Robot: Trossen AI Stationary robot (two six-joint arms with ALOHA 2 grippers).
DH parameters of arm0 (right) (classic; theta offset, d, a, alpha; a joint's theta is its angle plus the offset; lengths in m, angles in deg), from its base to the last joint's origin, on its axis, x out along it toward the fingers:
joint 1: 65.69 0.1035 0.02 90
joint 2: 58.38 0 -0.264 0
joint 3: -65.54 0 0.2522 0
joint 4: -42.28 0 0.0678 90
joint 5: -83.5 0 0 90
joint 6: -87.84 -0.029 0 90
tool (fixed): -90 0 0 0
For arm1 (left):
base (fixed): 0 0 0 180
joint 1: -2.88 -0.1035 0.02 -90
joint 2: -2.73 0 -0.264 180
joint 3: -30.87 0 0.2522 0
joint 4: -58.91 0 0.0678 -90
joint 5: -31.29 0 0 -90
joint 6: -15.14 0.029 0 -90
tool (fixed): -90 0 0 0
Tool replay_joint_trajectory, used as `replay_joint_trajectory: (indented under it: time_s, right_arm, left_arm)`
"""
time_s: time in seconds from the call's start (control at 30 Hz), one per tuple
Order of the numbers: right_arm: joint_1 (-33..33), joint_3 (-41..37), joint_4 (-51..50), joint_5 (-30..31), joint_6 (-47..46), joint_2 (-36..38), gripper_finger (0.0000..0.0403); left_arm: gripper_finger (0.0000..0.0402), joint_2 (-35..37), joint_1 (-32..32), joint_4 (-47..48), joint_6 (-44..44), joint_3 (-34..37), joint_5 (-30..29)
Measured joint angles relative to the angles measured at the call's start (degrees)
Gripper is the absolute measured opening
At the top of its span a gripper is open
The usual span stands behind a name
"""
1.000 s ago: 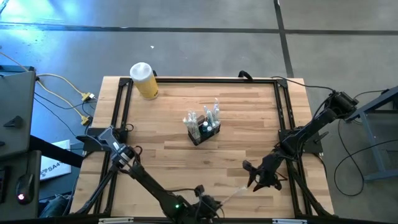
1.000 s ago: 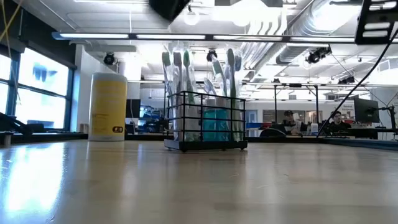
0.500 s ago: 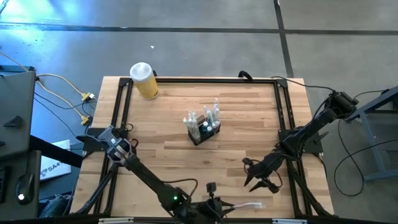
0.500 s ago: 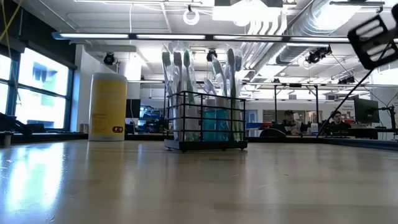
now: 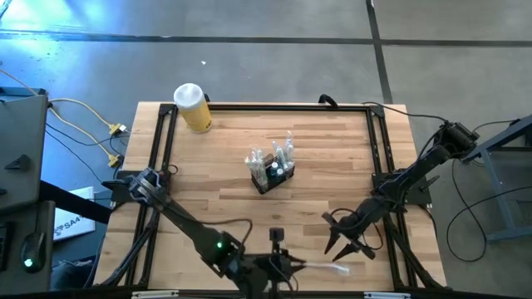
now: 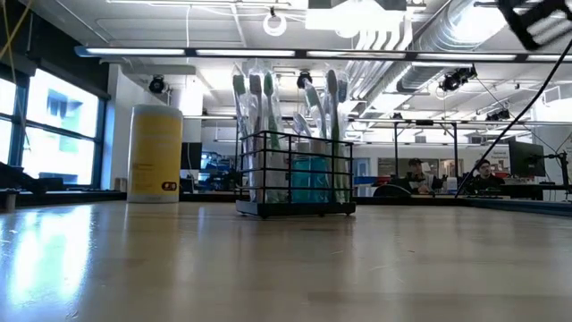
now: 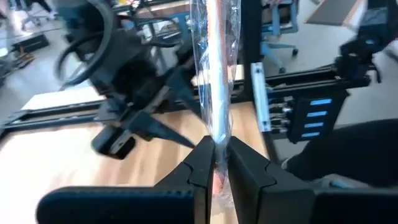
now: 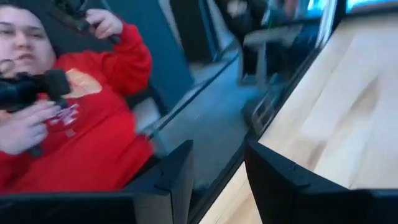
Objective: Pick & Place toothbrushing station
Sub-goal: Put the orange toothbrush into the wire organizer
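Jar [image 5: 191, 107]: standing at table's far-left corner, not involved.
Left gripper [image 5: 287, 266]: pinching wrapped toothbrush [image 5: 320, 267] at near edge.
Station [image 5: 273, 169]: sitting mid-table, already holding brushes.
Right gripper [image 5: 342, 242]: hovering spread, empty.
Progress: wrapped brush not yet placed.

Toothbrushing station [image 5: 273, 171]: small black wire caddy, upright near table centre, holding upright toothbrushes [image 6: 253, 98].
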Motion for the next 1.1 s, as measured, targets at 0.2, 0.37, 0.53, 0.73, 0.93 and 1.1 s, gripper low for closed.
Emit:
replay_joint_trajectory:
  time_s: [0.2,0.37,0.53,0.73,0.93,1.1]
  right_arm:
    - [-0.6,0.0,14.5,2.9,6.5,0.0,0.0133]
    - [-0.6,0.0,30.2,6.5,17.9,0.0,0.0125]
    - [0.7,1.0,34.0,18.8,31.6,0.0,0.0115]
    - [2.2,6.0,28.6,28.8,36.6,0.0,0.0124]
    - [6.3,11.4,15.5,38.0,33.7,0.0,0.0163]
    - [11.8,13.9,13.9,47.6,35.1,0.0,0.0217]
  left_arm:
    - [0.0031,3.4,-1.1,6.8,-4.6,0.0,-0.5]
    - [0.0031,5.3,-1.1,10.9,-7.3,-0.1,-0.3]
    - [0.0031,5.7,-1.5,12.7,-5.4,0.0,1.2]
    - [0.0031,5.8,-3.5,14.9,-4.5,0.0,2.5]
    - [0.0031,6.3,-5.4,13.9,-5.8,0.0,8.7]
    - [0.0031,8.5,-4.7,14.0,-6.3,0.0,9.2]
